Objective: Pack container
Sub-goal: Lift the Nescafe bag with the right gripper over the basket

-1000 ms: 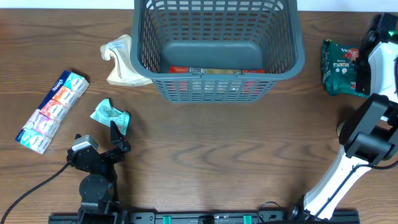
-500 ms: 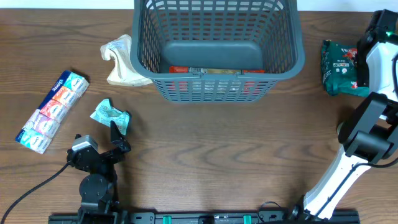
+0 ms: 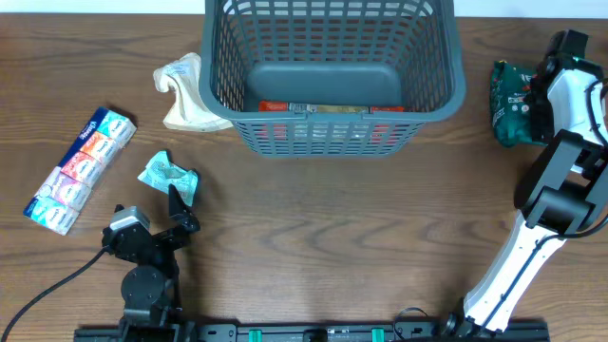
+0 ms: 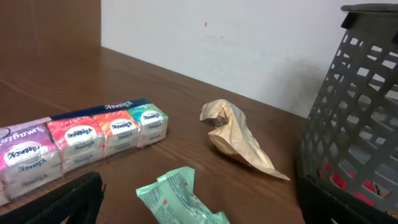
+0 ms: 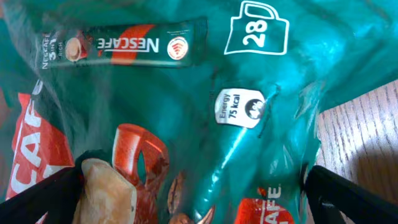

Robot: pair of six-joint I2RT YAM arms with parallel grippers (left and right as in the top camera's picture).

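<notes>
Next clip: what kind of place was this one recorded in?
Most likely a staged robot tabletop workstation, not a home: a wood-grain table against a plain white wall, a mounting rail along its front edge, and tissue packs and a Nescafe bag laid out beside a basket.

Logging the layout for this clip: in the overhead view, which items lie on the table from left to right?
long multicolour pack of pocket tissues → crumpled light-green foil wrapper → large dark grey slotted plastic basket → dark green Nescafe coffee bag
</notes>
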